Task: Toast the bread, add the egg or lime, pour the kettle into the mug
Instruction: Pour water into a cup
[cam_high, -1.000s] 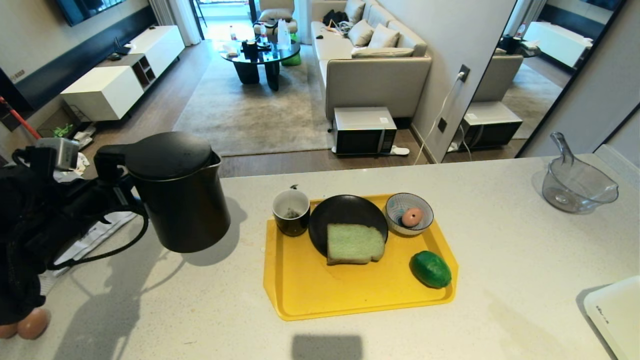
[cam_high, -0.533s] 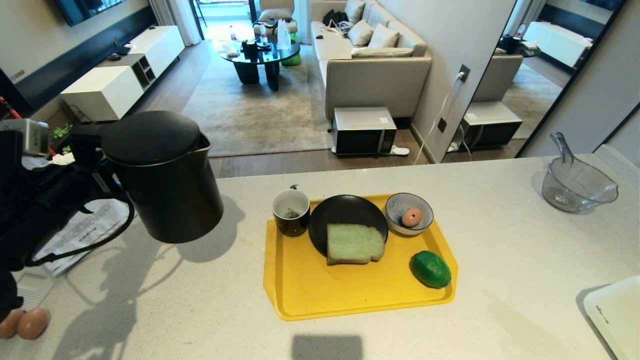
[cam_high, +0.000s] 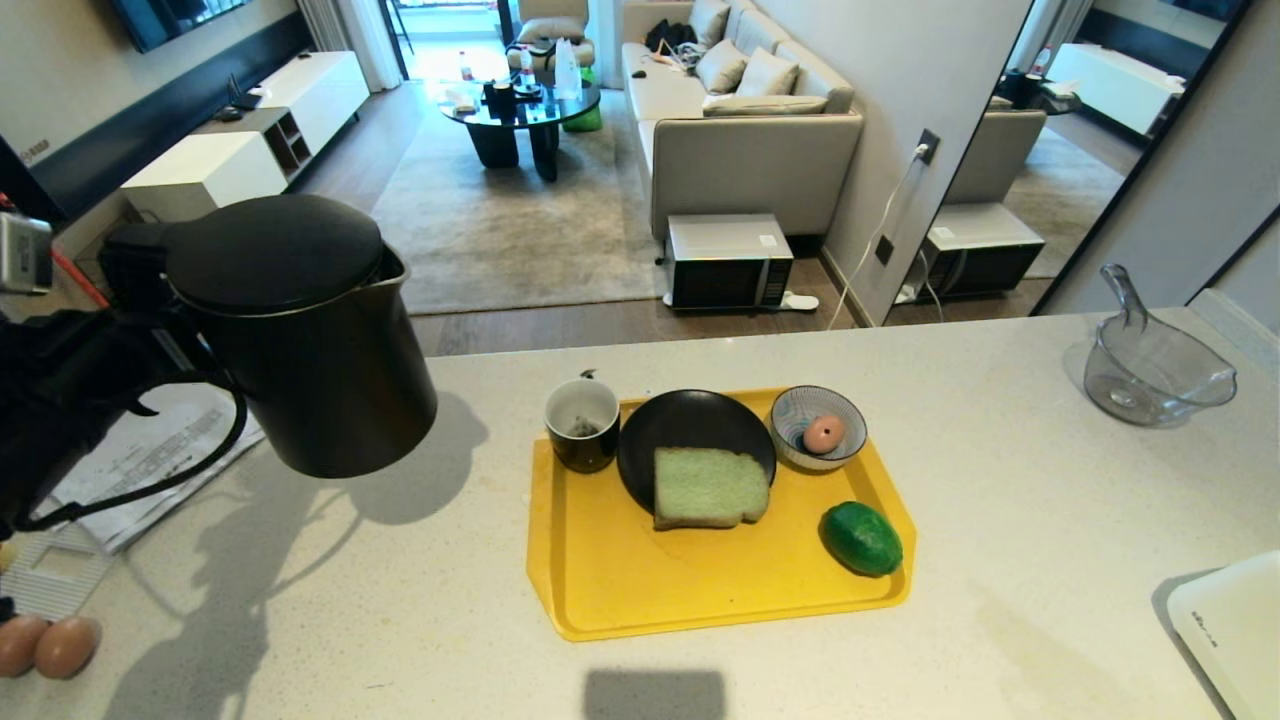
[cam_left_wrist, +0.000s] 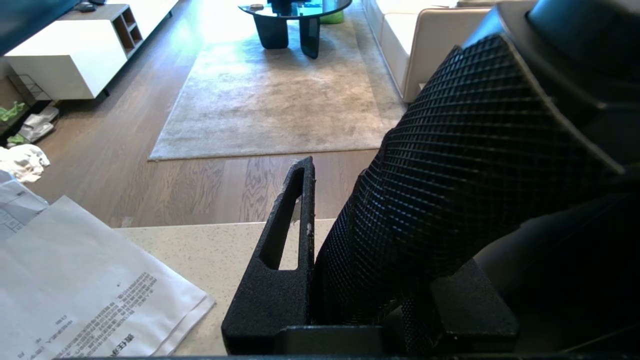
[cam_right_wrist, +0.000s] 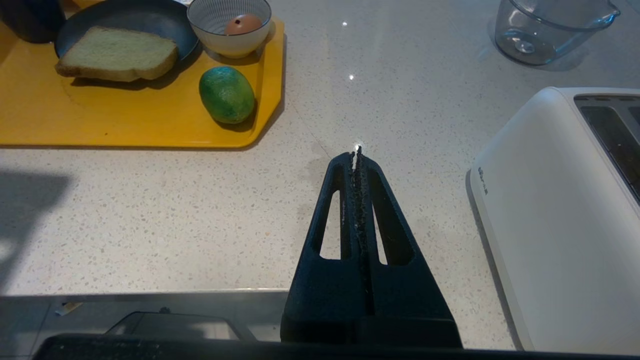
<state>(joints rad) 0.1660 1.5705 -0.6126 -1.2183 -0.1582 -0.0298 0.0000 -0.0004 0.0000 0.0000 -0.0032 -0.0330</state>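
The tall black kettle (cam_high: 300, 340) hangs above the counter at the left, clear of its surface. My left gripper (cam_left_wrist: 380, 210) is shut on its textured loop handle (cam_left_wrist: 465, 175); one finger (cam_left_wrist: 295, 210) shows beside the handle and the other is hidden behind it. The mug (cam_high: 583, 425) stands at the yellow tray's (cam_high: 640, 590) far left corner. The pale green bread (cam_high: 710, 487) lies on a black plate (cam_high: 690, 420). An egg (cam_high: 823, 433) sits in a striped bowl (cam_high: 790, 415), and the lime (cam_high: 861, 538) lies on the tray. My right gripper (cam_right_wrist: 356, 150) is shut and empty, high over the counter beside the toaster (cam_right_wrist: 545, 210).
A clear glass jug (cam_high: 1150, 370) stands at the far right of the counter. Papers (cam_high: 130, 460) lie under the left arm, and two eggs (cam_high: 50, 645) rest at the near left edge. The counter's far edge drops to the living-room floor.
The left gripper has lifted the kettle higher and carried it slightly to the left; its shadow on the counter has spread. The tray's items and the right arm have not moved.
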